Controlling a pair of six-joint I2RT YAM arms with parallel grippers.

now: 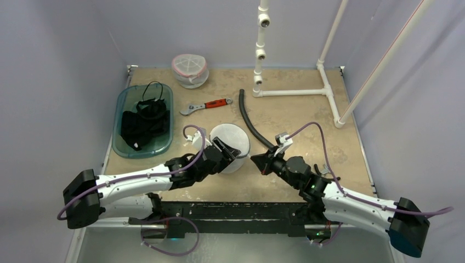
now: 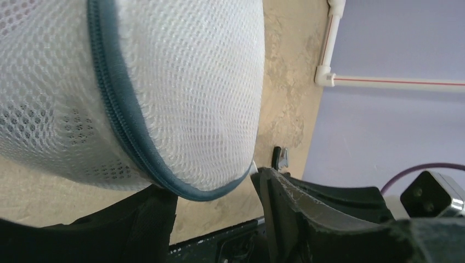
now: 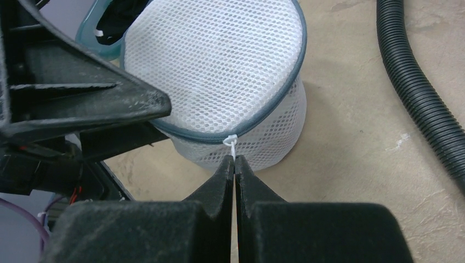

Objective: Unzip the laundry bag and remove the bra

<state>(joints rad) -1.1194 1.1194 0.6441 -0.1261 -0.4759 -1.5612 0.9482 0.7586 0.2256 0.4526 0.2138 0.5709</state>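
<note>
Where your two arms meet just short of the table's (image 1: 307,131) centre, the right gripper (image 3: 234,164) comes in from 4 o'clock with its fingertips pressed together on the white zipper pull (image 3: 231,143), a thin cord looped off the slider. That pull sits at the near right edge of the laundry bag (image 3: 219,60), a round white mesh drum standing upright at the centre of the table. Its teal zipper (image 2: 118,109) runs round the top rim and looks done up along every stretch you can see.

Your left gripper (image 1: 227,150) reaches in from 8 o'clock. Its jaws are spread and straddle the bag's near left side, one finger above the lid and one lower against the wall. Both sit right at the mesh, but you cannot tell whether they are pressing it.

Just past the right gripper, a black ribbed hose (image 3: 417,93) curves away toward 12 o'clock, apart from the bag. At 9 o'clock a teal tray (image 1: 125,98) holds a black garment (image 1: 143,123). Beyond the bag, toward 11 o'clock, lies a red-handled wrench (image 1: 205,106), and farther still a second mesh bag (image 1: 190,70) rests at the far edge. A white PVC pipe frame (image 1: 293,92) stands at 1 o'clock.
</note>
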